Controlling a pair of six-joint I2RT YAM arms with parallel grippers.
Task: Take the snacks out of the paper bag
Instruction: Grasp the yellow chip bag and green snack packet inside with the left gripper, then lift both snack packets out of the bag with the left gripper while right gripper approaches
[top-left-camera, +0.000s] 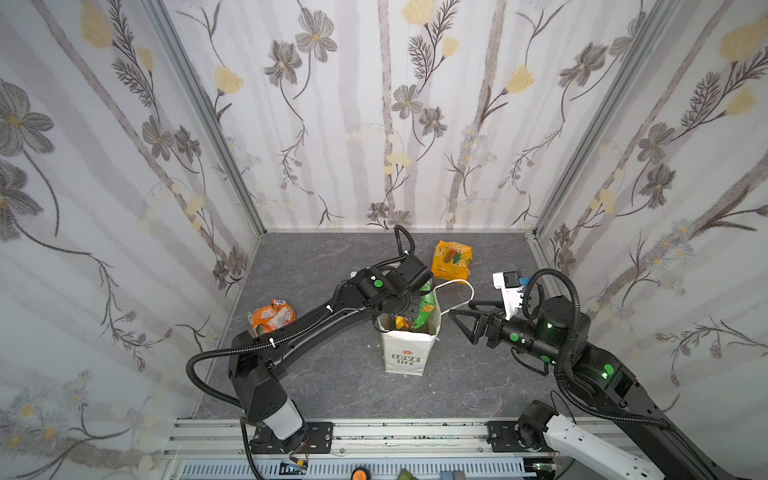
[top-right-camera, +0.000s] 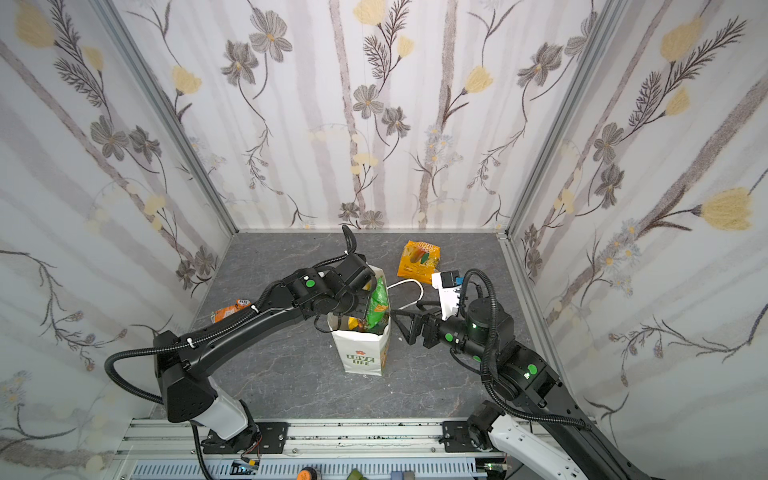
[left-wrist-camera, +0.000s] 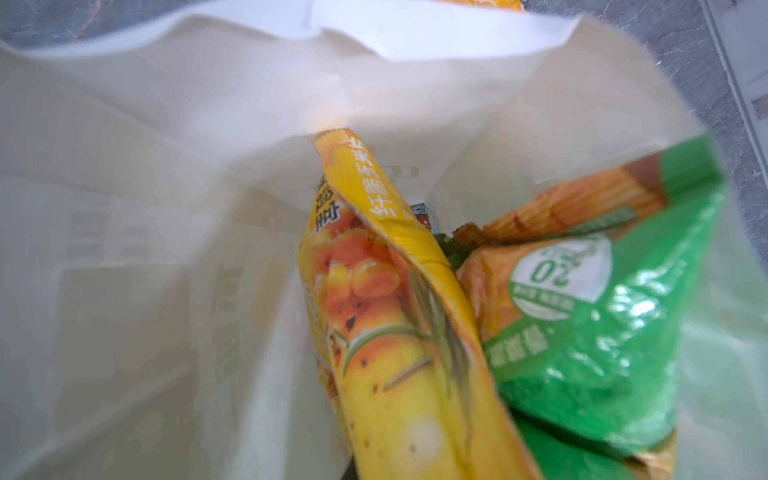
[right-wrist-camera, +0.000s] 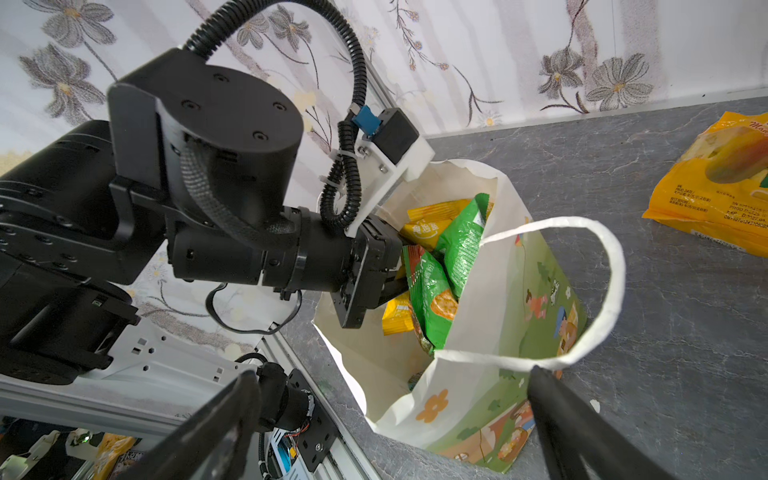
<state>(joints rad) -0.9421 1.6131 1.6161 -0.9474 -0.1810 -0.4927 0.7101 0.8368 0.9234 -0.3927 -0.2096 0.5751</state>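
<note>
Snacks on their way out: the white paper bag stands upright in the middle of the grey marbled table. Green "LOVE LIFE" lettering and a red flower mark its near face, a colourful cartoon print runs down its side, and its mouth gapes open. A glossy green packet sticks up out of the mouth, and a yellow packet stands on edge against it inside. Deeper down shows a scrap of red wrapper, too small to name. One white cord handle flops out over the bag's right-hand rim.

Beyond the bag, well apart from it, the large orange-yellow packet lies flat on the table. Off to the bag's left lies an orange-and-white packet, partly hidden by the left arm. That arm reaches in high over the table with its wrist bent down. The left gripper sits inside the bag's mouth with its jaws closed among the packets; whether they pinch one cannot be told. The right gripper hovers level just beside the bag's right wall, jaws spread wide, with one fingertip close to the foot of the cord handle.
</note>
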